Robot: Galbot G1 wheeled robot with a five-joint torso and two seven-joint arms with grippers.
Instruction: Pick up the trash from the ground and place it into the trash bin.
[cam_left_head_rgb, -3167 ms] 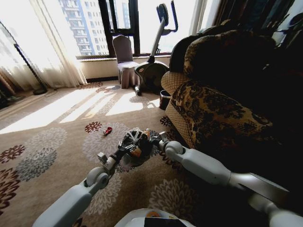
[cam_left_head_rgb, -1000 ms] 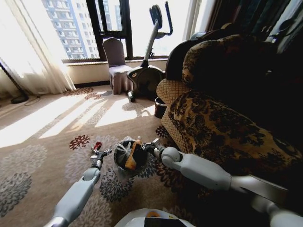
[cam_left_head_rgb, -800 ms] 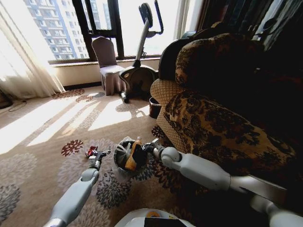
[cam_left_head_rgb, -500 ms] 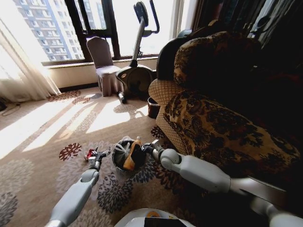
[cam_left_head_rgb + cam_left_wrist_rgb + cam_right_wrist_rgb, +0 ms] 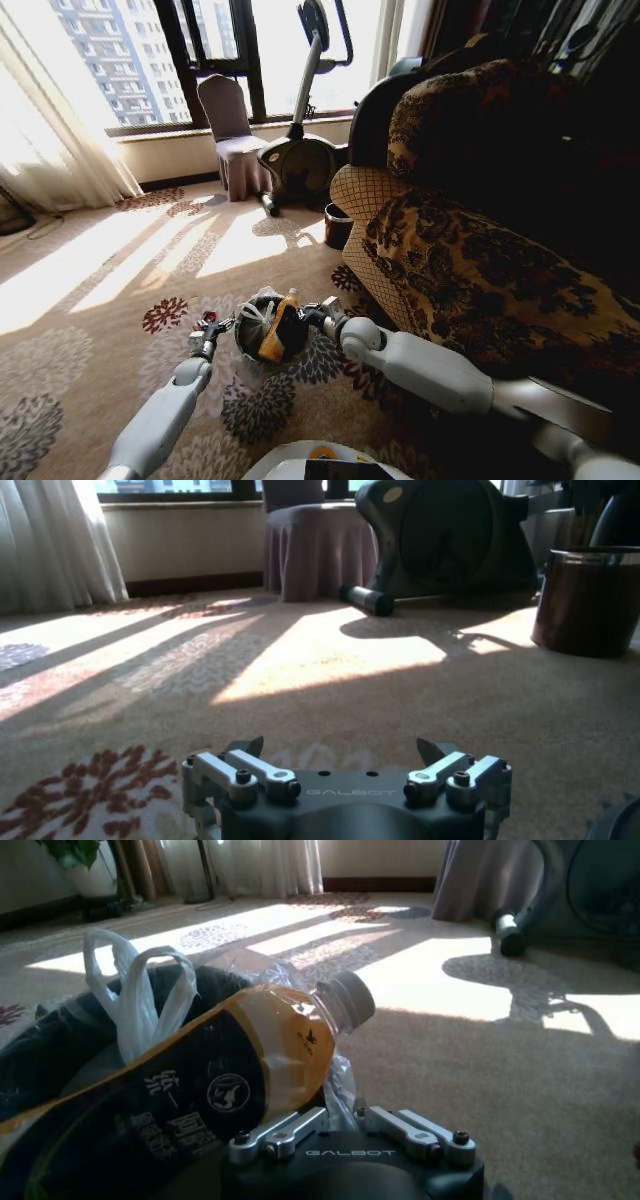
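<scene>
In the head view, low and left of centre, we see the small round black trash bin [image 5: 262, 331] lined with a crinkled translucent plastic bag, carried above the floral-patterned beige carpet [image 5: 90, 330]. The right gripper [image 5: 312, 316] sits at the bin's right edge, its jaws closed together on the rim and liner. In the right wrist view the same gripper [image 5: 342, 1129] appears at the bottom centre, its finger links drawn in tight against the bin [image 5: 60, 1057].

An orange-and-black labelled plastic bottle with a grey cap [image 5: 215, 1084] lies tilted across the bin's mouth, cap end pointing to the upper right of that frame; in the head view it shows as an orange streak [image 5: 275, 335] inside the bin. White plastic bag handles [image 5: 140, 994] stand up from the bin in the left half of the right wrist frame.

The left gripper [image 5: 208, 327] is low on the carpet just left of the bin, jaws apart and holding nothing. In the left wrist view its two fingertips [image 5: 245, 746] rise at the bottom centre, well separated. A small red scrap [image 5: 209, 317] lies on the carpet right at this gripper's tip.

A dark brown cylindrical container [image 5: 586, 600] stands on the carpet at the right edge of the left wrist frame.
</scene>
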